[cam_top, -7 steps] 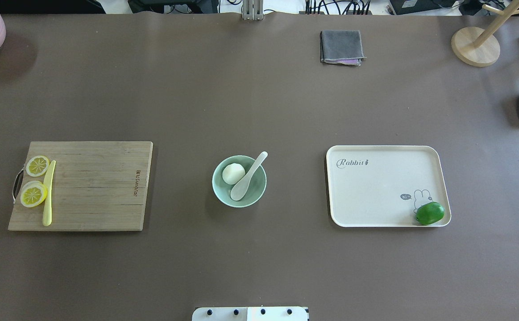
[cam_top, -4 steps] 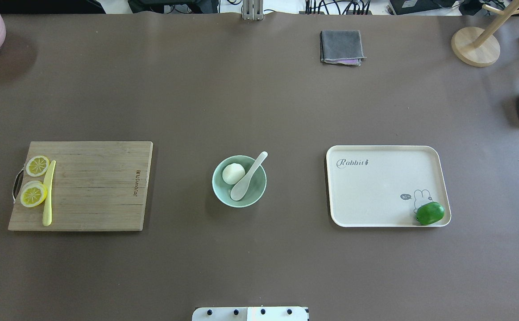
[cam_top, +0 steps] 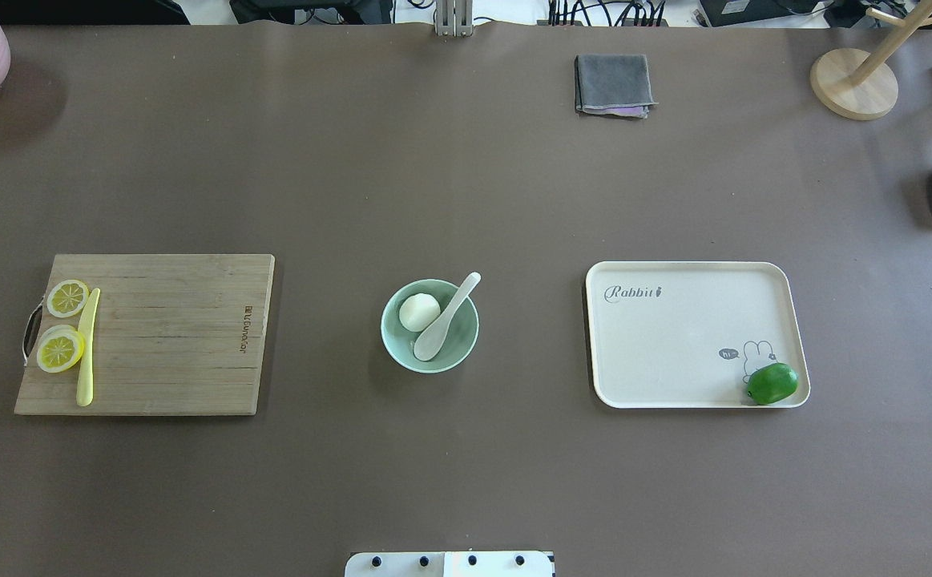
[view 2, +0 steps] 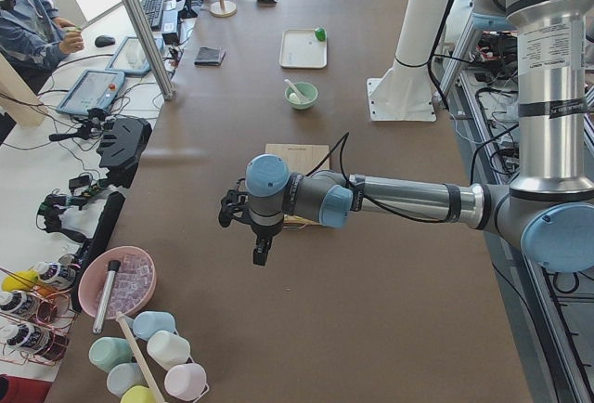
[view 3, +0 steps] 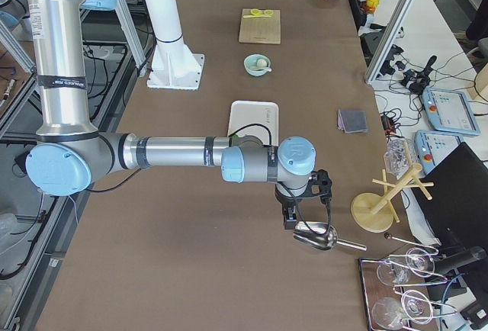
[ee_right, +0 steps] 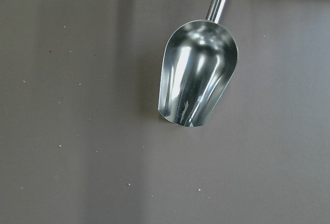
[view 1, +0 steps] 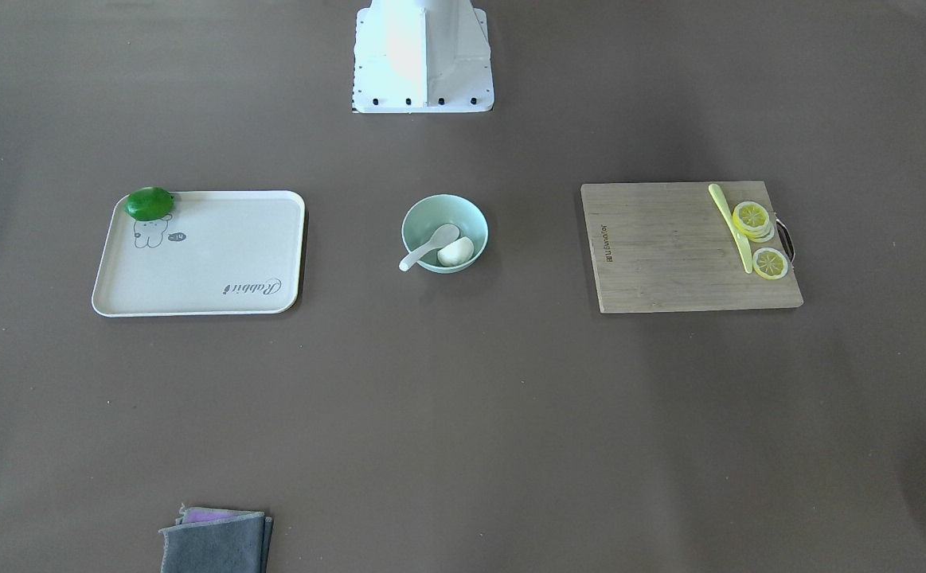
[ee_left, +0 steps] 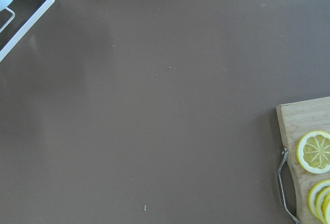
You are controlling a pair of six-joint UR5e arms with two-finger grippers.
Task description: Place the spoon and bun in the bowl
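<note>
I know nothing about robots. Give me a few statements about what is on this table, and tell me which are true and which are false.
1. The bun lies inside the bowl. True.
2. The spoon lies on the tray. False: the spoon rests in the bowl with its handle over the rim. The tray holds only a lime.
3. Lemon slices and a yellow-green knife lie on the cutting board. True.
4. The folded grey cloth lies on the cutting board. False: the cloth lies on the bare table, near its far edge.
5. The right wrist camera looks down on a metal scoop. True.
</note>
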